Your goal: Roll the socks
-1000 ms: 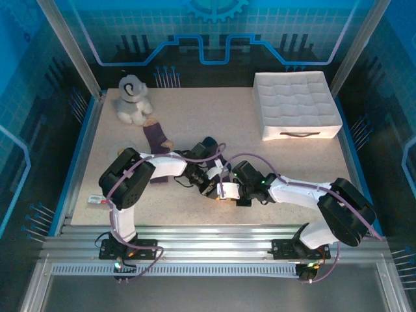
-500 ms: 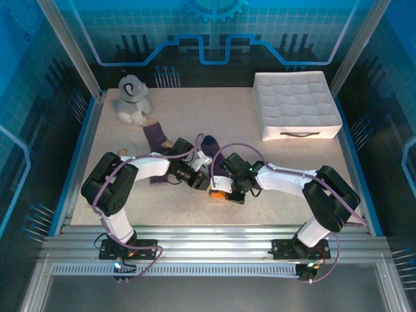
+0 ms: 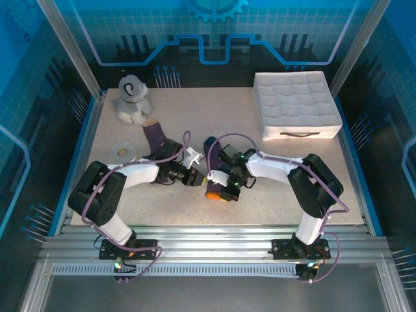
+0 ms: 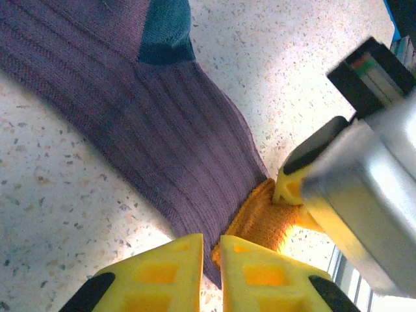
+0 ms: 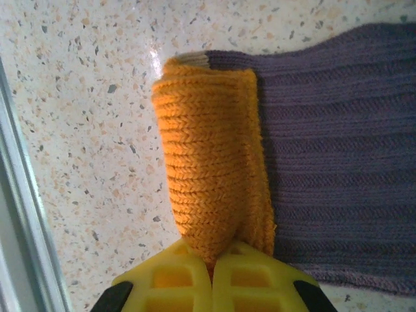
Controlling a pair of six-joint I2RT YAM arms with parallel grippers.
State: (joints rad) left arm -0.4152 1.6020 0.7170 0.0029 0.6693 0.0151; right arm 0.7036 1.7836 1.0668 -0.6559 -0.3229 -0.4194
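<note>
Rolling is at its first turn, I judge: the orange-cuffed sock [image 4: 162,143] lies flat on the table, just in front of the two arms and near the middle. Its orange cuff [image 5: 211,169] is doubled over into a short fat fold at the near end. The purple leg and navy heel stretch away from that fold toward the back.

The right gripper [image 5: 211,257] has its yellow fingers pressed together on the folded cuff, the knit bulging out just above them. The left gripper [image 4: 209,250] comes in from the other side, its fingers almost touching, with nothing caught in the thin slit between them — they hover above the sock, as far as the wrist view shows.

The next move calls for both grippers to turn the cuff over the leg evenly, keeping the fold tight so it does not slacken or skew. The second sock [image 3: 156,136] lies well apart, toward the far left, not yet brought in.

The table [image 3: 273,188] is pale speckled stone-look. On it stand a grey-white plush dog [image 3: 133,99] at the far left, a flat white ring [image 3: 121,151] near it, and a quilted white box [image 3: 296,104] at the far right. Blue patterned walls and aluminium rails [image 3: 208,237] close the cell in.
</note>
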